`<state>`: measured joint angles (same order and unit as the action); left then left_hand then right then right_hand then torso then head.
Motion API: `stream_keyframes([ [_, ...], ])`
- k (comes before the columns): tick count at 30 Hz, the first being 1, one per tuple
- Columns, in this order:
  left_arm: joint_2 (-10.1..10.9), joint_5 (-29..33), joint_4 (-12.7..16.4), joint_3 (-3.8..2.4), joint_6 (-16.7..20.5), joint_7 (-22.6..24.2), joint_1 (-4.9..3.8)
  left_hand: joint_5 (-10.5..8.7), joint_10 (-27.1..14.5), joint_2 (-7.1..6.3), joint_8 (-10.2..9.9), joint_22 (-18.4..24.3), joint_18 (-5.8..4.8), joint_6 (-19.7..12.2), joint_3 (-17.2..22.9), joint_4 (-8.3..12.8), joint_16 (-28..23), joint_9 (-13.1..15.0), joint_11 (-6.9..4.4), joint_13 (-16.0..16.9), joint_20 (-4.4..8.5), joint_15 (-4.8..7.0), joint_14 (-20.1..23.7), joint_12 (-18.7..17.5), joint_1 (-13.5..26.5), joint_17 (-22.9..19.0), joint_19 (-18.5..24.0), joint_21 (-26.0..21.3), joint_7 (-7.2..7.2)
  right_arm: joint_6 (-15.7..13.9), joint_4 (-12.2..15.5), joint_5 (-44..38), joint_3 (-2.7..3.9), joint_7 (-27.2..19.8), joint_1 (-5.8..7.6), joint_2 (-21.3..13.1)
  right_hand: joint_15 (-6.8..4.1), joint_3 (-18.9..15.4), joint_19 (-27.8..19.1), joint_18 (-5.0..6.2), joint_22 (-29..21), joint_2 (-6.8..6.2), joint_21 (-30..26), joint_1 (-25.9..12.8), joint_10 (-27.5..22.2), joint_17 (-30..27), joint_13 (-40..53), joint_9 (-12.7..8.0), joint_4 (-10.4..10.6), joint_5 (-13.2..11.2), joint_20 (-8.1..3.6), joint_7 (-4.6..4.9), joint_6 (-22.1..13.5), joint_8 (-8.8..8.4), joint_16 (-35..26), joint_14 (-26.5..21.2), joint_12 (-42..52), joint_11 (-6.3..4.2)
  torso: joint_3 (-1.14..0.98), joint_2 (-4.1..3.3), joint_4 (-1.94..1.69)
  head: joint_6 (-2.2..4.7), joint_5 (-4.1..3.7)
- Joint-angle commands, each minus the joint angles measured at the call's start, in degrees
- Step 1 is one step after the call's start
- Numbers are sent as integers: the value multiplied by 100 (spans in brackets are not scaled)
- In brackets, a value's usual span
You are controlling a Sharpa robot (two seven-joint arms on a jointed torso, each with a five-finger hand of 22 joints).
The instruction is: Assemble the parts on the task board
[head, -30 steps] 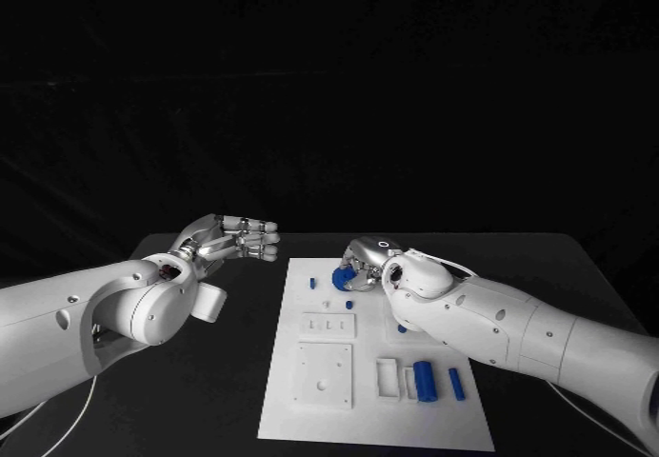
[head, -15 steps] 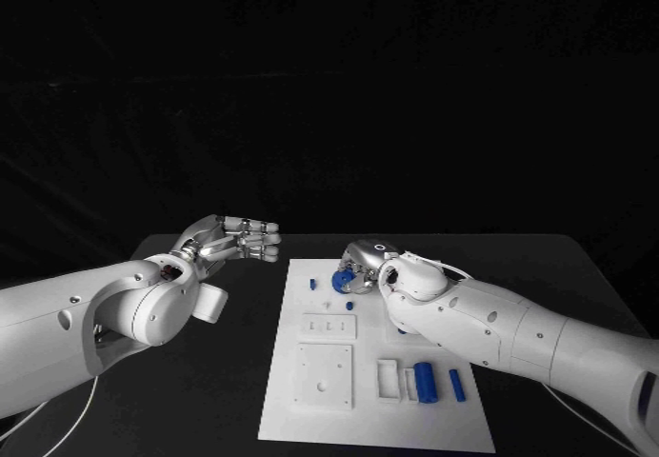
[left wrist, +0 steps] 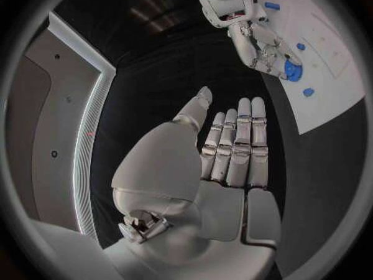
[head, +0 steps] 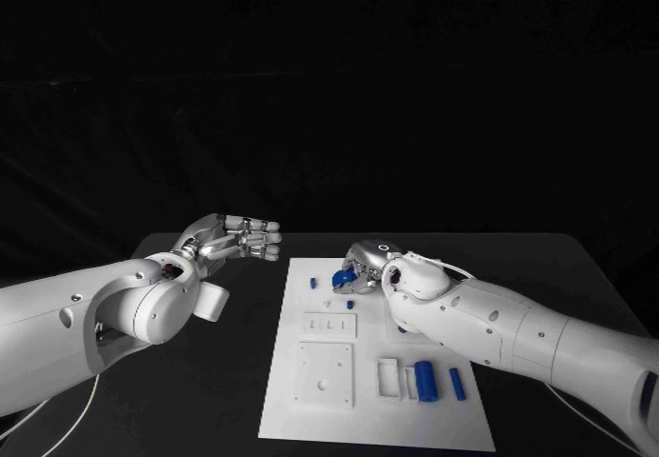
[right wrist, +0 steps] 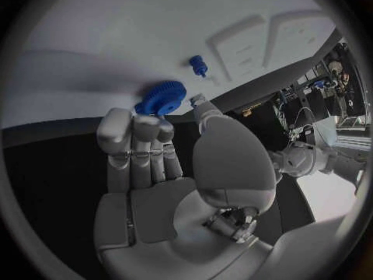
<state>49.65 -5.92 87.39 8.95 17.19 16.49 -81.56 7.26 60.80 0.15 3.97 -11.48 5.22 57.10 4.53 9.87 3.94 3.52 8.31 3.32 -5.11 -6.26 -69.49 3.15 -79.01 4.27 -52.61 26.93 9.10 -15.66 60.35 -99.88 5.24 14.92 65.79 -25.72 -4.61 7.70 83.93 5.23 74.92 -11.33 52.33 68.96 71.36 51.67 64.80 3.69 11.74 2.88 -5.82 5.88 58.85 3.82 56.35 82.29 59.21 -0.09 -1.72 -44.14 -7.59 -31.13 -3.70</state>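
The white task board (head: 319,405) lies in the middle of the table. My right hand (head: 369,261) is over its far end and is opening around a blue gear (head: 344,276), thumb clear of it. The right wrist view shows the gear (right wrist: 161,98) at the fingertips, close over the board (right wrist: 117,37), near a small blue peg (right wrist: 198,64). My left hand (head: 233,238) hovers left of the board, fingers straight and holding nothing. From the left wrist I see the right hand (left wrist: 260,43) and the gear (left wrist: 291,68).
More blue parts lie on the board: a small piece (head: 313,283) and a peg (head: 351,304) near the gear, a cylinder (head: 425,381) and a thin pin (head: 454,381) at the near right. White blocks (head: 389,378) sit beside the cylinder.
The right hand has shifted only slightly with its fingers now opening around the gear. The left hand has not moved.
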Motion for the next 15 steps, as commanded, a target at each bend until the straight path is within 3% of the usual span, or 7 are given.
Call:
stream_keyframes([
  [1,-3,-11,8,-4,-67,23,-7,-4,-43,-65,-24,6,-17,-52,12,-16,-18,4,12,9,-6,8,41,19,-7,-3,26,13,3,36,43,35,-5,93,-10,-42,13,-23,325,-18,651,-11,38,42,-31,10,8,-5,42,-12,10,-5,-17,-28,20,34,-22,2,-8,2,3,-6,4],
  [9,12,-11,5,-4,-58,21,-7,-3,-48,-68,-24,17,-18,-54,10,-21,-19,4,14,9,-8,6,46,19,-9,-3,25,10,4,-200,196,43,-4,127,-14,-199,15,-6,331,-20,654,-32,52,62,-10,40,28,-1,52,-11,10,-11,18,-19,28,40,3,-2,-17,-3,13,-9,5],
  [15,20,-11,4,-4,-53,21,-7,-2,-51,-69,-24,21,-19,-55,10,-23,-19,4,16,9,-10,4,50,19,-11,-3,28,8,4,-468,390,76,5,148,-16,-381,13,114,334,-18,657,-21,67,108,3,63,37,-1,-1,-9,12,-22,76,-19,37,42,18,-8,-4,3,17,2,-8],
])
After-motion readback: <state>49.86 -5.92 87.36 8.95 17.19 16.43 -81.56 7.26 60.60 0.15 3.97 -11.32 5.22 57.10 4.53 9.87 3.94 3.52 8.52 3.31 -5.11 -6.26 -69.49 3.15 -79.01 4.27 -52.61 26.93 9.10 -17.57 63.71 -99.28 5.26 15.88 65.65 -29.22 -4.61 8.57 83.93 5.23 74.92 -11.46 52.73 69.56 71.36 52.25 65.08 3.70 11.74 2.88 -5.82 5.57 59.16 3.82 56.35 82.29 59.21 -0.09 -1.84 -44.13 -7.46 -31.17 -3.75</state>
